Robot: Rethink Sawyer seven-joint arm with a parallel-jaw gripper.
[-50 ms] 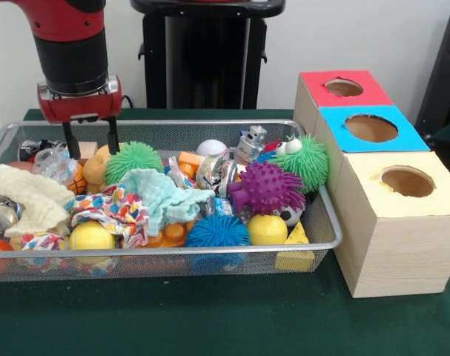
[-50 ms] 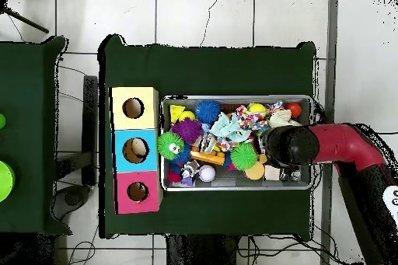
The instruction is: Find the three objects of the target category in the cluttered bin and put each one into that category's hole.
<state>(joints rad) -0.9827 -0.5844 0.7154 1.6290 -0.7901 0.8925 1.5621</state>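
Note:
A wire mesh bin (image 1: 325,222) holds a jumble of toys. Among them are a green spiky ball (image 1: 133,159), a purple spiky ball (image 1: 265,185), a blue spiky ball (image 1: 217,231) and a second green spiky ball (image 1: 308,159). Two yellow balls (image 1: 91,236) (image 1: 267,228) lie near the front wall. A white baseball (image 1: 211,148) sits at the back. My gripper (image 1: 96,153) hangs open over the bin's back left part, just left of the first green spiky ball, with nothing between its fingers. In the overhead view the arm's wrist (image 2: 291,147) hides it.
Three wooden boxes stand in a row beside the bin, each with a round hole: red top (image 1: 321,83), blue top (image 1: 336,133), yellow top (image 1: 365,174). A cream cloth (image 1: 28,194), a mint cloth (image 1: 161,196) and a patterned cloth (image 1: 113,211) cover other toys.

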